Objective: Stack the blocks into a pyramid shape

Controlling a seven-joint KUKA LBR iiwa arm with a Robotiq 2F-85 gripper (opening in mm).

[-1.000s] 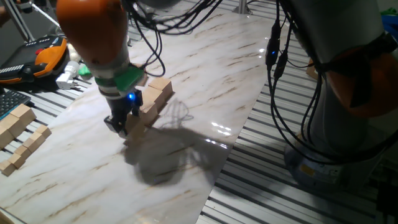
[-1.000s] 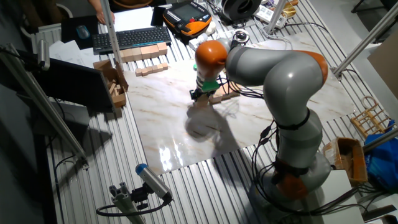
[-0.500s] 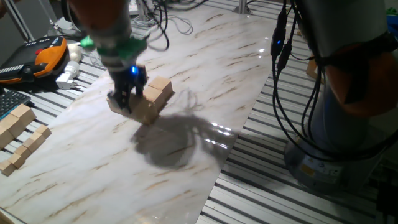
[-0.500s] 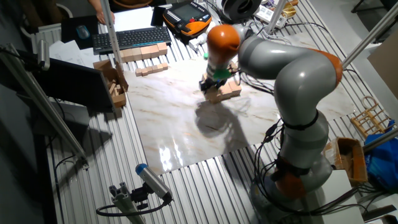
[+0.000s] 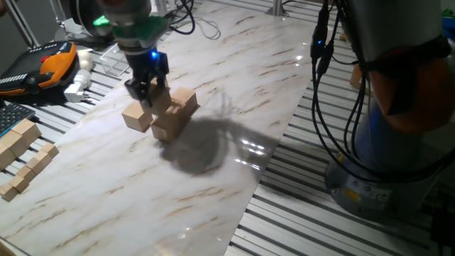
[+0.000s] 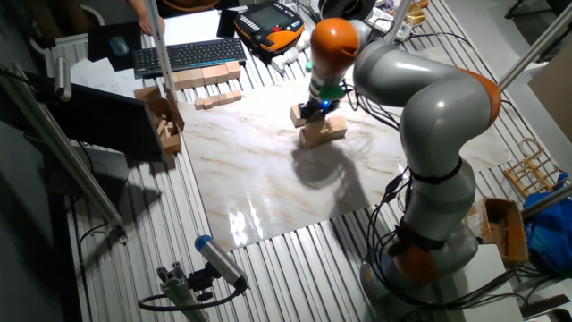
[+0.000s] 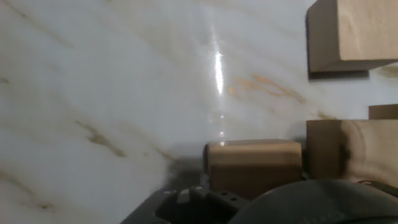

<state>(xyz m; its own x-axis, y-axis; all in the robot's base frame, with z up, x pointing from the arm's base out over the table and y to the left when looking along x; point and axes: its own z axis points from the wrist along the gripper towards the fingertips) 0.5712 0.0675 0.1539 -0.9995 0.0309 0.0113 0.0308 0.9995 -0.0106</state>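
Observation:
A short row of tan blocks lies on the marble slab; it also shows in the other fixed view as the row. One loose block sits on the slab just left of the row, seen too as the block. My gripper hangs just above and beside it, holding another block; the gripper is right of it there. In the hand view the held block sits low in the centre, with two more blocks to its right.
More wooden pieces lie off the slab's left edge, near a keyboard. An orange pendant and a white plug sit at the back left. The slab's near edge meets ribbed metal. The arm's base stands on the right.
The gripper carried one block from the row's near end up over the row. The block now hangs in the gripper above the slab.

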